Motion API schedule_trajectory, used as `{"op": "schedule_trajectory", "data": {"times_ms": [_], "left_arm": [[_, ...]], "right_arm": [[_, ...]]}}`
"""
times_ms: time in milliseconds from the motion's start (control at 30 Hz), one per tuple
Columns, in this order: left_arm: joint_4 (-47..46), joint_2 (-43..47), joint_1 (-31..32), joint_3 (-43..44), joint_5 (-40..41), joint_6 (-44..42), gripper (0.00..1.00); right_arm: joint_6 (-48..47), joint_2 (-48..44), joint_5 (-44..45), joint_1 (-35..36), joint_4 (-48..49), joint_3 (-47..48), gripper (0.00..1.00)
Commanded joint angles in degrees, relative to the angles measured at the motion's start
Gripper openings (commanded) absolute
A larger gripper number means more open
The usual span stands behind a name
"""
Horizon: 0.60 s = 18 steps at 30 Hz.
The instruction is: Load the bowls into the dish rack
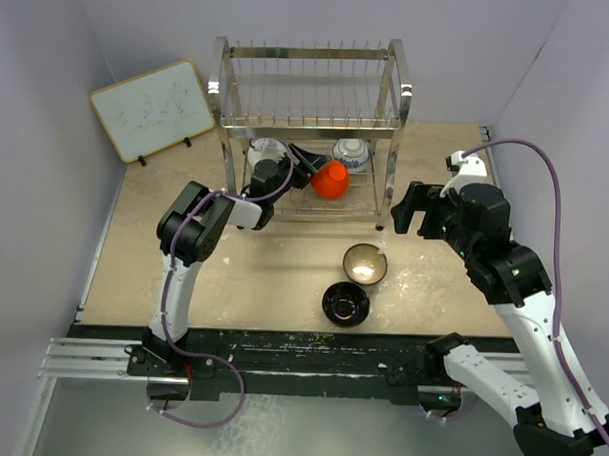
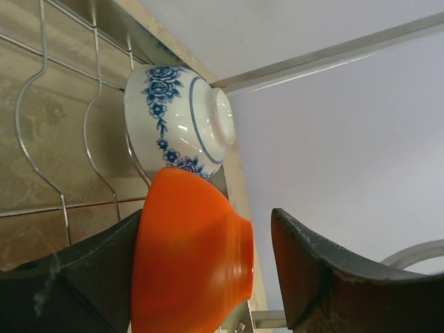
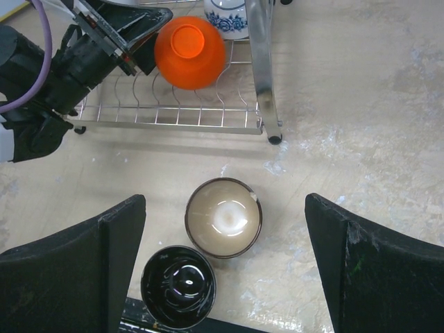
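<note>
The bright orange-red bowl [image 1: 330, 179] [image 2: 187, 257] [image 3: 189, 52] lies foot-up on the lower grid shelf of the steel dish rack [image 1: 310, 58] [image 3: 263, 69]. My left gripper [image 1: 312, 168] [image 2: 208, 229] straddles it with its jaws open; one finger is against the bowl's side and a gap shows at the other. The blue-and-white bowl [image 1: 351, 153] [image 2: 177, 118] and a white bowl [image 1: 265, 149] sit on the same shelf. On the table are the tan bowl [image 1: 365, 263] [image 3: 223, 217] and the black bowl [image 1: 346, 304] [image 3: 177, 286]. My right gripper [image 1: 410, 212] [image 3: 225, 201] hovers open above them.
A white wood-framed board [image 1: 154, 108] leans at the back left. The rack's front right leg [image 3: 267, 104] stands to the right of the orange bowl. The black bowl sits close to the table's near edge.
</note>
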State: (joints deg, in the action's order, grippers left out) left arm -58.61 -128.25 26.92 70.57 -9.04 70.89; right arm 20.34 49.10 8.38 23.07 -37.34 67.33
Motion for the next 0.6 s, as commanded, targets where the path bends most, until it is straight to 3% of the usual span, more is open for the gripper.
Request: {"op": "schedule_trajectory", "data": {"times_ms": [0, 300, 367, 467, 567], "left_arm": [[6.43, 6.04, -0.02, -0.91, 3.46, -3.02, 0.74], [21.16, 11.57, -0.02, -1.13, 9.73, -6.16, 0.79], [24.92, 12.63, 0.04, -0.48, 11.27, -7.70, 0.84], [29.64, 13.74, 0.15, 0.86, 12.53, -9.28, 0.99], [34.51, 14.69, 0.53, 2.16, 14.24, -11.06, 0.99]], "right_arm": [[-0.56, -0.85, 0.67, -0.22, 1.51, 0.43, 0.98], [-0.35, -1.56, 0.59, -0.23, 1.03, 0.52, 0.98], [-0.22, -1.65, 0.43, -0.22, 0.99, 0.44, 0.98], [-0.02, -1.85, 0.31, -0.22, 1.04, 0.22, 0.98], [0.09, -2.06, 0.30, -0.22, 0.98, 0.01, 0.98]]}}
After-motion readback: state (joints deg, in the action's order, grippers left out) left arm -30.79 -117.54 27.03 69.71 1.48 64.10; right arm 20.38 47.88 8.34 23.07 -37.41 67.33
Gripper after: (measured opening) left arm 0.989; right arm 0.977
